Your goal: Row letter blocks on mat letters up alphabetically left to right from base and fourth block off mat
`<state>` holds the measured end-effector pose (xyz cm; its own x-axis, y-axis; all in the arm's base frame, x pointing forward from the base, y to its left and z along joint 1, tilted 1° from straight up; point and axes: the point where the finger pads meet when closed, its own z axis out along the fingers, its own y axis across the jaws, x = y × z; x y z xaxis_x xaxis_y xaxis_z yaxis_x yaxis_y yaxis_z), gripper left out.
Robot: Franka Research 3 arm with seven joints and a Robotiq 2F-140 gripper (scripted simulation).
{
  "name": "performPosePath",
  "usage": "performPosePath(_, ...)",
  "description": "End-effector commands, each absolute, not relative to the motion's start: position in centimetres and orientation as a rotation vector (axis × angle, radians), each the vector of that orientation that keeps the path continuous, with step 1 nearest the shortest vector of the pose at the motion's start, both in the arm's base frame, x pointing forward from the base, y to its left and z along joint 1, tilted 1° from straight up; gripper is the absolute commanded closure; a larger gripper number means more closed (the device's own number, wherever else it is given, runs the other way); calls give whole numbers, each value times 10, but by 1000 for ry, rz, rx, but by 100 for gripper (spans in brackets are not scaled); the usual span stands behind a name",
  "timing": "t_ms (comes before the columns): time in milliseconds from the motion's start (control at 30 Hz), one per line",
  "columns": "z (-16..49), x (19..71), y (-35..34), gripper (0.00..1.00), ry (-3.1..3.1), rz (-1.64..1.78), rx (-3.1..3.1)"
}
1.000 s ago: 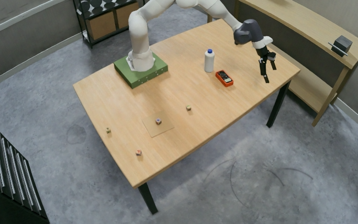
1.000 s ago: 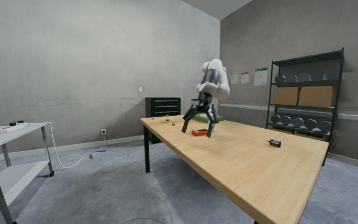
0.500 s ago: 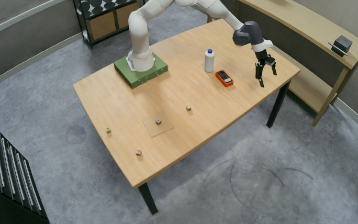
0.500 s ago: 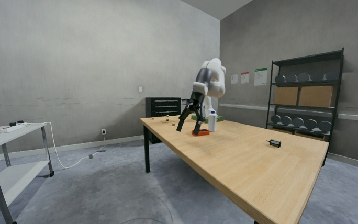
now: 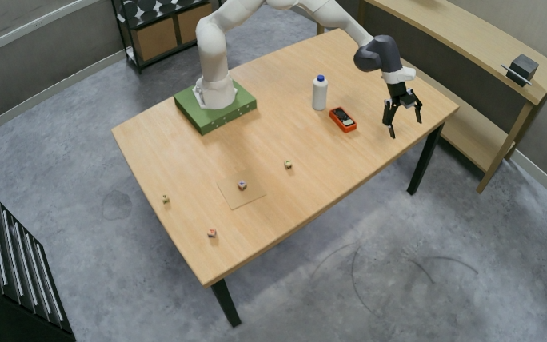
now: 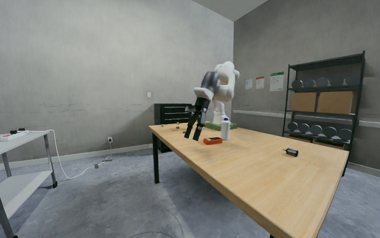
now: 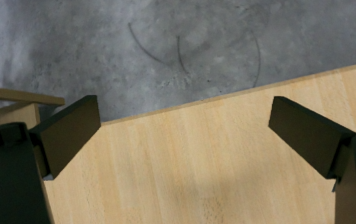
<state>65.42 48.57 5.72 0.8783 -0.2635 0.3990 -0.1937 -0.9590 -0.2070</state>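
Top view, left to right. Lower left: dark drawer cabinet [image 5: 37,282] [image 6: 157,113], pale slatted pulls. Upper left: black metal rack [image 6: 328,62] with brown boxes and grey discs. Pale wood-grain tabletop [image 5: 181,161] [image 6: 266,168] [image 7: 200,165], black legs.

Near its left edge, a small olive-tan block [image 5: 165,198]. Right of it and lower, a block with an orange-red mark [image 5: 211,232], also off the mat. Green slab [image 5: 244,98] at upper middle, white dots along one side, bearing the smooth white arm [image 5: 212,60] [image 6: 224,91]. Thin square tan mat [image 5: 233,201] [image 6: 173,129] below the slab; on it, one block with a blue mark [image 5: 241,185]. The fourth, a yellowish block [image 5: 288,164] [image 6: 184,132], lies right of the mat, apart. Letters too small to read.

Further right: white cylindrical bottle [image 5: 319,94] [image 6: 225,130], blue cap, label unreadable; orange-rimmed meter [image 5: 342,119] [image 6: 213,140], black face, pale display. Black tool [image 5: 405,128] [image 6: 192,137] [image 7: 185,111] above the tabletop's right part, fingers wide apart, holding nothing. Far right, wooden bench [image 5: 456,32], dark cube on top.

Room: grey mottled concrete floor [image 5: 322,298] [image 6: 111,202] [image 7: 215,45], curved dark scuffs; streaky grey walls. Exterior view, right of centre: wall sheets, one green-headed [image 6: 276,81], print illegible.
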Motion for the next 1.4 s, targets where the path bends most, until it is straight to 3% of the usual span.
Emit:
performPosePath(0, 57, 654, 473, 0, 554, -604, -2857)
performPosePath(1367, 54, 663, 350, 0, 1518, -403, -2547)
